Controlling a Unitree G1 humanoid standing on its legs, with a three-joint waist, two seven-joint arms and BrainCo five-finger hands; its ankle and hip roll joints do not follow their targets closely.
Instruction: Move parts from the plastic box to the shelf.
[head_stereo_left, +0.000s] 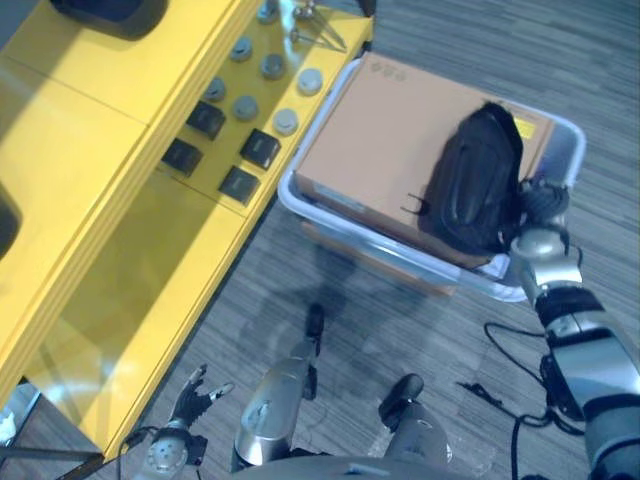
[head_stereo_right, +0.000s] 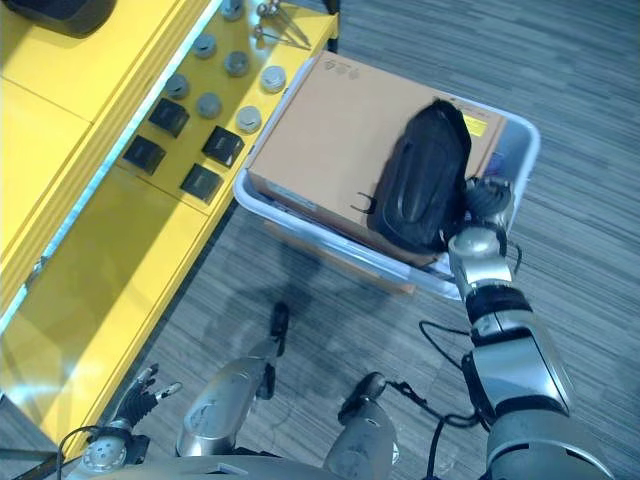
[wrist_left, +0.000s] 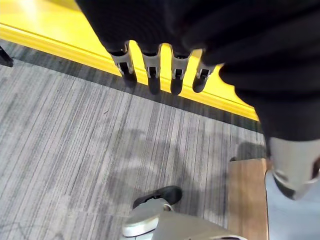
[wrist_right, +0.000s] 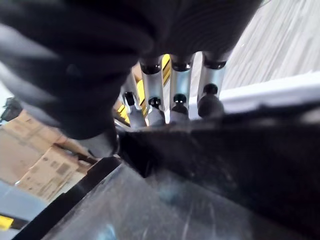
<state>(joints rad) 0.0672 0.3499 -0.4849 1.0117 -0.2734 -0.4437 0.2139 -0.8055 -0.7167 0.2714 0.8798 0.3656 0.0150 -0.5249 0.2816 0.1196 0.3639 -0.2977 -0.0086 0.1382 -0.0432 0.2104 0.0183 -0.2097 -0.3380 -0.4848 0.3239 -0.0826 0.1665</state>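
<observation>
My right hand (head_stereo_right: 482, 205) is at the right end of the plastic box (head_stereo_left: 560, 140), against the black part (head_stereo_left: 478, 180) that lies on top of the cardboard box (head_stereo_left: 385, 140) inside it. In the right wrist view the fingers (wrist_right: 179, 82) reach down over the part's dark edge, but I can't tell if they are actually curled round it or just resting on it. Call it unconfirmed.

My left hand (head_stereo_left: 195, 390) hangs low at the near left, beside the front edge of the yellow shelf (head_stereo_left: 120, 230), well apart from the box. Left wrist view: fingers (wrist_left: 150, 75) straight and relaxed, holding nothing, floor (wrist_left: 75, 150) below.

The shelf sits left of the box and just beside it. It already carries grey round parts (head_stereo_left: 286, 121) and small black square parts (head_stereo_left: 260, 148) at its far end; the near stretch looks free.

Step in hand, as I read it: picking the black part out of the box, at the grasp stage, not yet lifted.

Next move needs:
- a firm hold on the part, checked before lifting, since it's bulky and glossy and probably slips in a one-sided hold
- lift clear of the box wall
- carry left across to the shelf, set down on a bare patch, clear of the small parts
- left hand may have to come up to steady it.
</observation>
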